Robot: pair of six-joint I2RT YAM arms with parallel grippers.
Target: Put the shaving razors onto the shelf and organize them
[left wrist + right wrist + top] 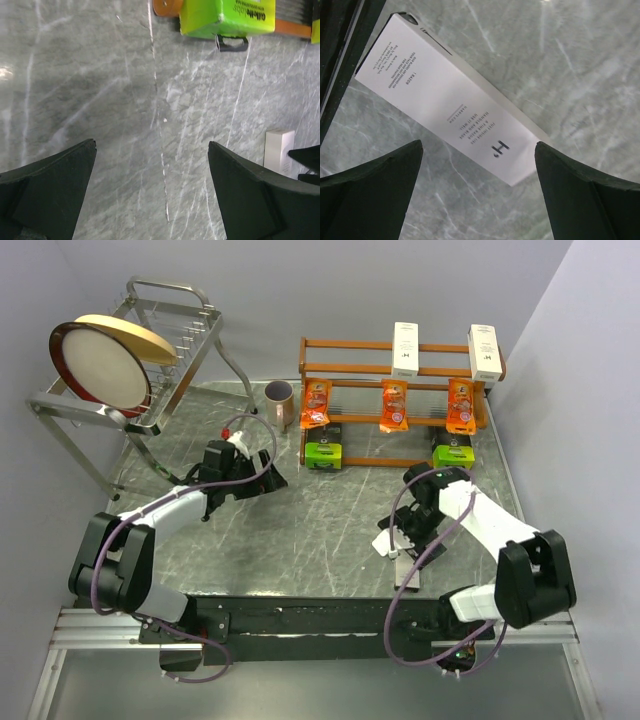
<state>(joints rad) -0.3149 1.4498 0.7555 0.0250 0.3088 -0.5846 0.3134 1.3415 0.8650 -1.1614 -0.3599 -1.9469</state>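
The shelf (345, 344) stands at the back right. It carries two white razor boxes (405, 348) on its top rail, three orange packets (394, 406) on the middle tier and two lime-green packs (324, 453) at the bottom. One more white box (450, 100) lies flat on the table (320, 530) in front of the shelf, also visible as the white box (385, 543). My right gripper (479, 145) hovers open right over that box's logo end, touching nothing. My left gripper (268, 480) is open and empty above bare table, left of the shelf; a green pack (227, 17) lies ahead of the left gripper (151, 145).
A silver wire rack (150, 390) holding a round plate (100, 365) stands at the back left. A mauve mug (279, 400) sits just left of the shelf. Walls close in on the back and both sides.
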